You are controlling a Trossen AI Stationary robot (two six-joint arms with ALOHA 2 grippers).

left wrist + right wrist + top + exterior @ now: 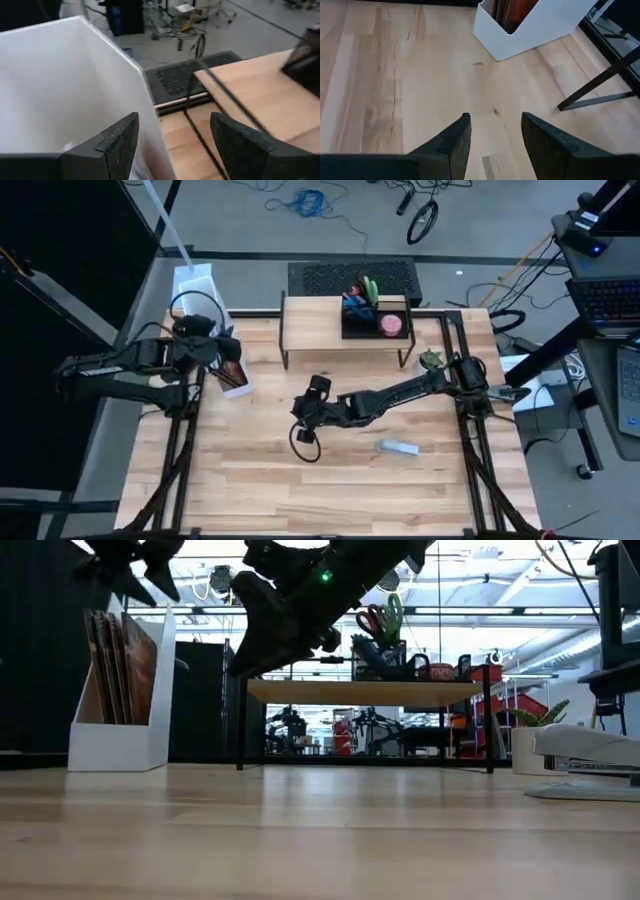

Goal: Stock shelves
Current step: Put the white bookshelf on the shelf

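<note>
surface: one light-wood plank table [250,470], bare grain over most of it; grey floor beyond with loose cables and a black perforated mat [352,277].

far left: one white magazine file box [205,305] holding brown folders. left gripper [172,137] hangs over the box's open top, fingers set wide apart, nothing between them.

centre: right gripper [492,135] hovers above bare table, the file box ahead of it, fingers spread moderately, holding nothing.

centre back: the shelves [345,330], one low riser with a wood top on thin black legs, at the table's far edge. on its top sits one black organizer tray [375,320] with scissors and pens and a pink round item.

right: one pale stapler-like item [398,446] lying on the table; one small green plant [431,360] by the right arm's base.
</note>
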